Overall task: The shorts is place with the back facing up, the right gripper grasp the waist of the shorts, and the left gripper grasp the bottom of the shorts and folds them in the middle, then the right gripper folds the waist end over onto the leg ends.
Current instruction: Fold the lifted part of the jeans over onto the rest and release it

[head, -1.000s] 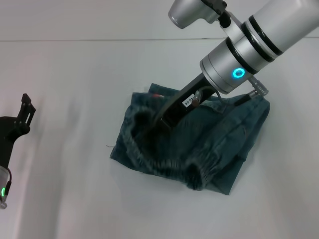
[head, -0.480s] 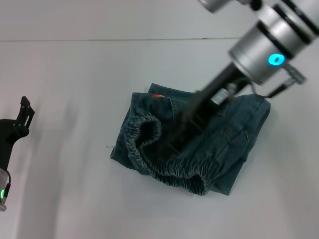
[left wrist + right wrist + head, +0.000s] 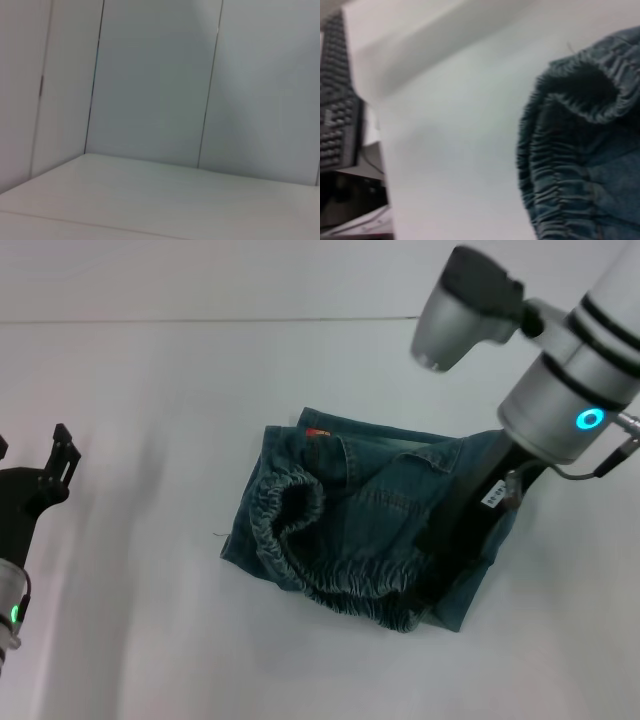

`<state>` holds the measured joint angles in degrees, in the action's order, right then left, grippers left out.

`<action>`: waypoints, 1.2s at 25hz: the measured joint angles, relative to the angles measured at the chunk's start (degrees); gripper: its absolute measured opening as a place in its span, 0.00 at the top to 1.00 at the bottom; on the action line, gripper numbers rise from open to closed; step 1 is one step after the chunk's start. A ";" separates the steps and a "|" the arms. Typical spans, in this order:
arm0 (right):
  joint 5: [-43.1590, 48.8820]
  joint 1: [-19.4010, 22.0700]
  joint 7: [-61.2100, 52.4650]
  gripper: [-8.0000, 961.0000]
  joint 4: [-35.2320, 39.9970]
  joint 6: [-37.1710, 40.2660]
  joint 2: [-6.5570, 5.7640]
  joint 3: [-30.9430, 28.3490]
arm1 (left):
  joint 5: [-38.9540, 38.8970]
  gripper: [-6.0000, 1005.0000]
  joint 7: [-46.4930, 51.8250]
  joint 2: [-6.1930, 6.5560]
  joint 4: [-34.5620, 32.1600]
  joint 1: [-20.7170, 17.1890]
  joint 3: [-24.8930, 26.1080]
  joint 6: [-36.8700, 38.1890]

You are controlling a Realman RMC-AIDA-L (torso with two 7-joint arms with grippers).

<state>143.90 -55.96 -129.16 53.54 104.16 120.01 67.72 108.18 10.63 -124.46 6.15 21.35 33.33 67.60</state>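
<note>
The blue denim shorts [image 3: 370, 510] lie bunched and folded at the middle of the white table [image 3: 150, 390], with the elastic waist [image 3: 300, 530] rolled open toward the front left. A small red tag [image 3: 318, 432] shows at the back edge. My right gripper [image 3: 432, 585] reaches down onto the shorts' front right corner, dark against the cloth. The right wrist view shows the gathered waist [image 3: 555, 150] close up, with none of its fingers in sight. My left gripper [image 3: 35, 465] is parked open at the far left, away from the shorts.
The table's back edge [image 3: 200, 320] meets a pale wall. In the right wrist view a dark keyboard [image 3: 340, 100] lies beyond the table's edge. The left wrist view shows wall panels [image 3: 150, 100] and a pale table surface below them.
My right arm has swung from the shorts' middle left over to their front right corner. The waist roll stayed put. The left gripper shifted slightly.
</note>
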 joint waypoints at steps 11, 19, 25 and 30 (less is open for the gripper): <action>-0.35 0.42 -7.33 0.05 4.38 -7.48 0.57 18.38 | -0.21 0.20 -0.08 0.01 -0.41 0.29 0.05 -0.99; -1.07 0.51 -9.11 0.05 4.44 -10.64 0.76 23.58 | -0.41 0.21 0.14 -0.06 -0.35 -0.09 0.21 -1.63; -1.65 0.74 -9.16 0.14 4.27 -11.73 0.68 23.66 | -0.41 0.21 0.16 -0.08 -0.22 -0.18 0.24 -1.71; -1.58 0.80 -9.18 0.22 3.87 -12.72 0.66 23.83 | -0.30 0.21 0.18 -0.08 -0.18 -0.17 0.25 -1.92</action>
<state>142.31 -55.16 -138.34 57.41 91.44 120.67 91.56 107.88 10.81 -124.54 5.98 21.18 33.58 65.68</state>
